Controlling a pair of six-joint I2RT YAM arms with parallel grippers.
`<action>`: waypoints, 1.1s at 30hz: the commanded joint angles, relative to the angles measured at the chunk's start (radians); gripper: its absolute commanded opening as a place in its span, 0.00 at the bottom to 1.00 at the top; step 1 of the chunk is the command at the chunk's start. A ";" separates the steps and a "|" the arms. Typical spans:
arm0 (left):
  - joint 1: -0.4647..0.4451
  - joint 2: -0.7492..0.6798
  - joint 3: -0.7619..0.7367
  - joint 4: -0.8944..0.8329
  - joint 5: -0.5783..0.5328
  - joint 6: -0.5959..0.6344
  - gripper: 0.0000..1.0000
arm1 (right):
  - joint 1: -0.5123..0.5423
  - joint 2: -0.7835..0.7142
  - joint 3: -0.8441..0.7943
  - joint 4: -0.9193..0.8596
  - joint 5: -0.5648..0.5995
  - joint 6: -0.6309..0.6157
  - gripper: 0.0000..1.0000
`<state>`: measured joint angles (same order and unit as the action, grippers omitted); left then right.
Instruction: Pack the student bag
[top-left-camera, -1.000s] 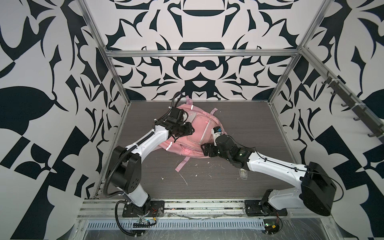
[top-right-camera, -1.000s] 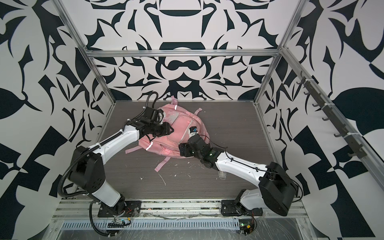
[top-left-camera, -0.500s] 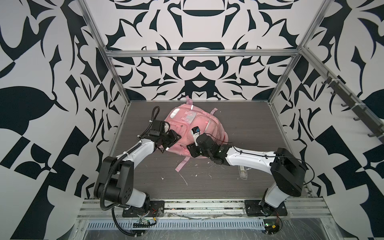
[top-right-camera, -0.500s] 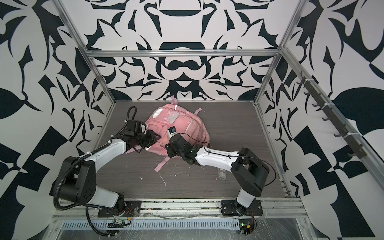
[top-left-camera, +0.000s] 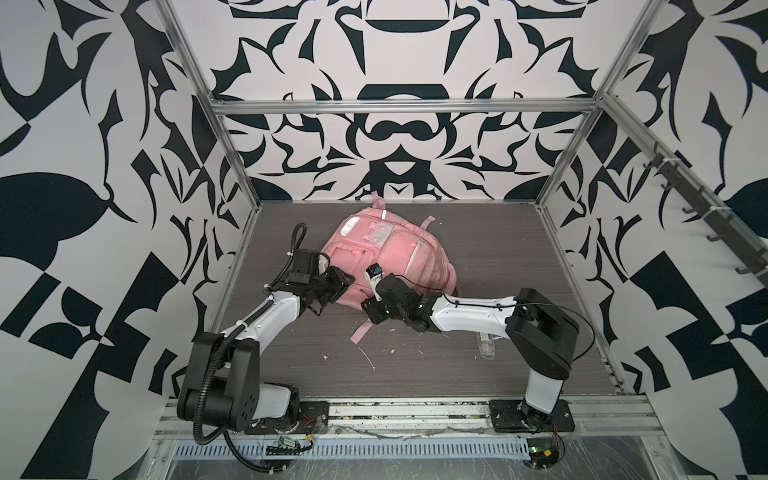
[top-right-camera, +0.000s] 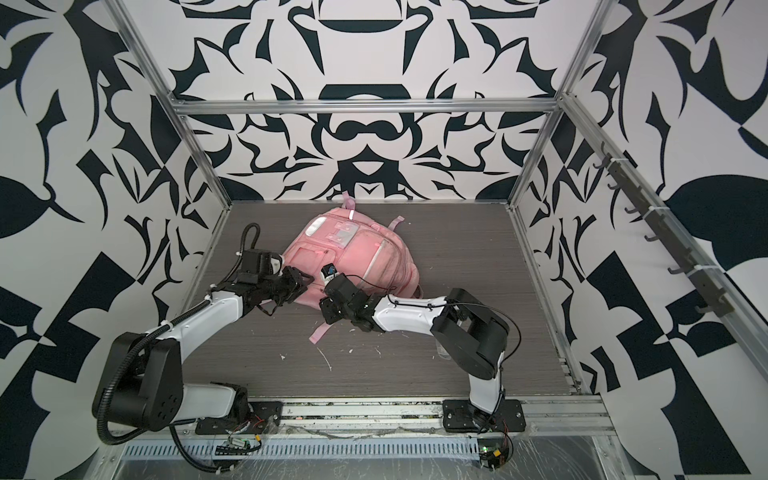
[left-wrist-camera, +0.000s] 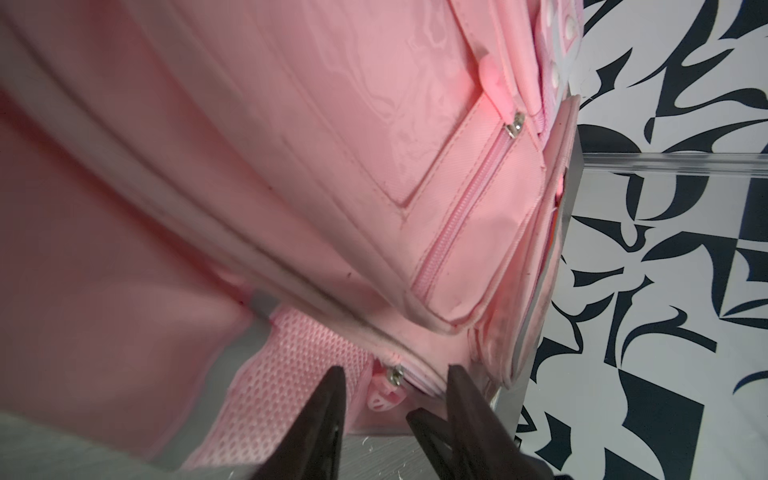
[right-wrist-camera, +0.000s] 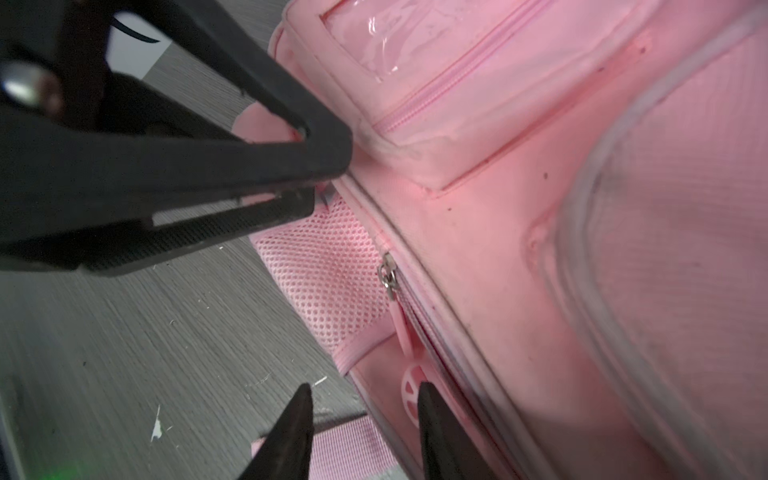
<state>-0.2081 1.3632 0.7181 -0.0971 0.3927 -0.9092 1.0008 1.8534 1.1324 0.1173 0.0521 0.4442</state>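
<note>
At the near edge, lower centre in both top views, the table (top-left-camera: 498, 374) carries white flecks (top-left-camera: 368, 359), and at lower right a clear flat packet (top-left-camera: 484, 349) lies half under the right arm. If it has print, it is too small to read. Just beyond, a loose pink strap (top-left-camera: 360, 332) trails toward you from the student bag (top-left-camera: 399, 257), which lies centre frame, front face up, its top end almost at the back wall. Note the change: a second ago your left gripper (left-wrist-camera: 395, 370) sat higher on the bag's upper left and your right gripper (right-wrist-camera: 363, 395) stood at its near right edge with jaws wide. Both have now come together at the bag's near left corner, and the left arm has moved off the bag to show more of its front. In the right wrist view the right jaws have narrowed but stand apart. The round zip pull tab (right-wrist-camera: 411, 384) lies against one fingertip, not pinched. The left fingertips rest on the corner by the mesh side pocket (right-wrist-camera: 328, 270). A gap shows between them, but you cannot tell whether they pinch fabric. My judgement: you are lining up to open the main zip, which looks closed here, so packing proper has not begun. At upper centre, the clear plastic patch (top-left-camera: 376, 235) bears no legible writing. The white label (top-left-camera: 375, 272) on the right wrist camera is unreadable, and no brand shows.
</note>
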 joint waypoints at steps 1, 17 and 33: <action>0.014 0.014 -0.025 0.024 0.021 -0.008 0.43 | -0.002 0.001 0.056 0.020 -0.011 -0.004 0.41; 0.034 0.062 -0.046 0.060 0.030 0.003 0.43 | -0.036 0.085 0.105 0.005 -0.029 0.021 0.30; 0.038 0.106 -0.055 0.087 0.040 0.004 0.43 | -0.040 0.123 0.122 0.004 -0.012 0.024 0.38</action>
<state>-0.1757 1.4574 0.6922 -0.0223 0.4175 -0.9085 0.9668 1.9846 1.2324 0.1177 0.0074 0.4675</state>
